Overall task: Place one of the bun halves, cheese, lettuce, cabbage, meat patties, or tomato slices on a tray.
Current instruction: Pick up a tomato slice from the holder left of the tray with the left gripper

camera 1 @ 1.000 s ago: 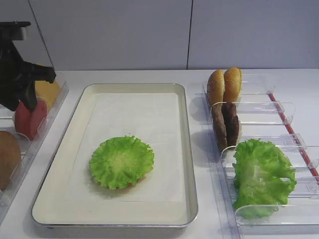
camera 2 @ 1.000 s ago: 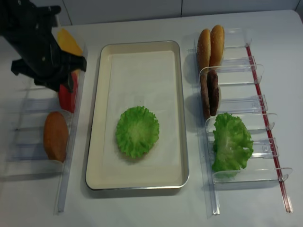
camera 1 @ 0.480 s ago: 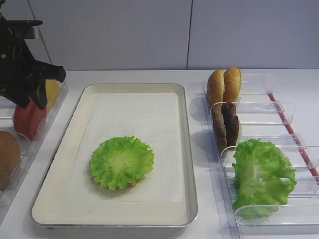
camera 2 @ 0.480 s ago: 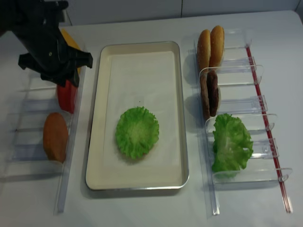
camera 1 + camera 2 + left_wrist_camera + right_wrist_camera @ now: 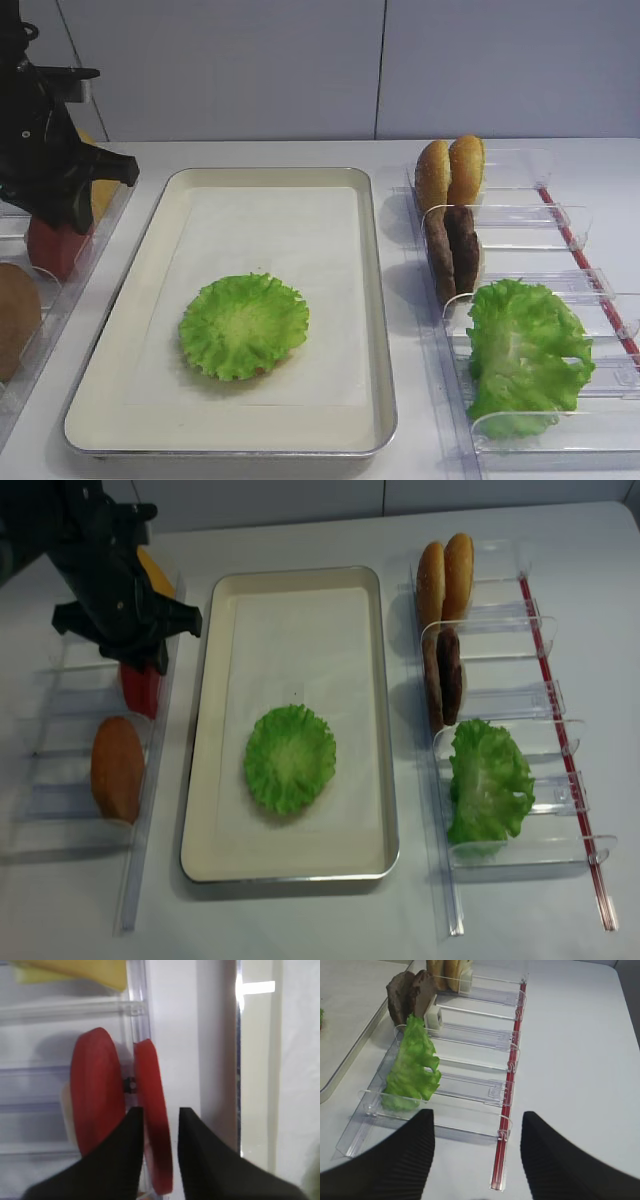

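Tray (image 5: 372,300): it lies in the middle of the table, its raised rim all around; a lettuce leaf (image 5: 244,324) sits on the liner toward the near end, over something reddish barely showing at its edge. The far half of the liner is bare, the widest open room for a set-down.
Left bin row (image 5: 75,730): clear dividers stand close around the tomato slices (image 5: 150,1115); a lift that is not straight up would likely catch a divider or the bin wall.
Right bins (image 5: 470,1085): bun halves (image 5: 450,172), meat patties (image 5: 453,250) and a second lettuce leaf are well apart from the action; no risk there.
Left gripper (image 5: 161,1130): its two fingers straddle the slice nearest the tray, one on each face; whether they press it cannot be told.
Main risk: the second red slice (image 5: 95,1092) stands just beside the gripped one, so the inner finger could drag it along or tip it.
Slip risk: the hold sits low on a thin upright disc; it may swivel or drop over the tray rim.
Cheese (image 5: 75,972): in the next compartment, clear of the fingers.
Right gripper (image 5: 477,1155): jaws spread wide, holding nothing, held back short of its own bins.
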Robot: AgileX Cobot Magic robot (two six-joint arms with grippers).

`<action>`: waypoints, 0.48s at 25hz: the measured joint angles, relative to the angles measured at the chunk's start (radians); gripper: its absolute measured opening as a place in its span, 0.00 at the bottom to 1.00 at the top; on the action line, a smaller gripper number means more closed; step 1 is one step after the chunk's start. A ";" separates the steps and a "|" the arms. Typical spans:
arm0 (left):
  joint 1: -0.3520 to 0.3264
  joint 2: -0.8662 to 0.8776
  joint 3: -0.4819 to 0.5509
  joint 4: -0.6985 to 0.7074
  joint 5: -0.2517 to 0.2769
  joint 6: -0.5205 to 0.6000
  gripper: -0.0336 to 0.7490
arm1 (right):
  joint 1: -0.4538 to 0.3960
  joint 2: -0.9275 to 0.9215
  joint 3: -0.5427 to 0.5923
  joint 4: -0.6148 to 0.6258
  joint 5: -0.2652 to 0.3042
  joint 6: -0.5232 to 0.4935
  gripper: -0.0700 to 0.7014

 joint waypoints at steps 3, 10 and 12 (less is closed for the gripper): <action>-0.002 0.001 -0.023 0.036 0.026 0.000 0.10 | 0.000 0.000 0.000 0.000 0.000 0.000 0.63; -0.002 -0.001 -0.145 0.044 0.166 0.049 0.10 | 0.000 0.000 0.000 0.000 0.000 0.000 0.63; -0.002 -0.016 -0.183 0.025 0.174 0.068 0.10 | 0.000 0.000 0.000 0.000 0.000 0.000 0.63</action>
